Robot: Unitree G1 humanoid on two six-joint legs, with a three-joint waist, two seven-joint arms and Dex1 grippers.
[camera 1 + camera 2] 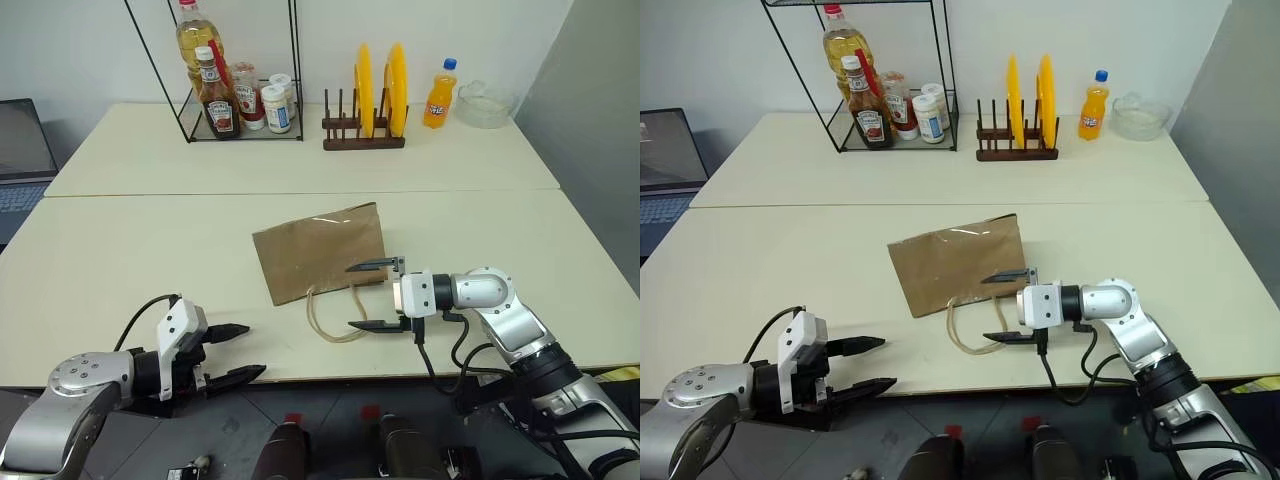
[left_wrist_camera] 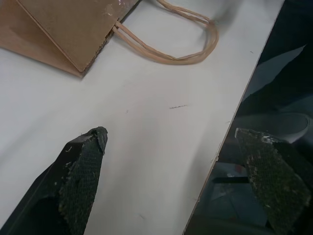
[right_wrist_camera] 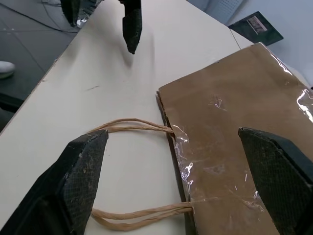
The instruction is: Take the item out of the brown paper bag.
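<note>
Your right gripper [image 1: 378, 296] stands open just above the bag mouth; the left gripper [image 1: 238, 352] is open too. The brown paper bag [image 1: 320, 250] lies flat (thin, crushable); grip the cord handles [image 1: 335, 318].

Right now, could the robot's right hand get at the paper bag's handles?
Probably yes. The right hand is open and sits just beside the bag, at the end where its handles loop out on the table. Nothing lies between them.
</note>
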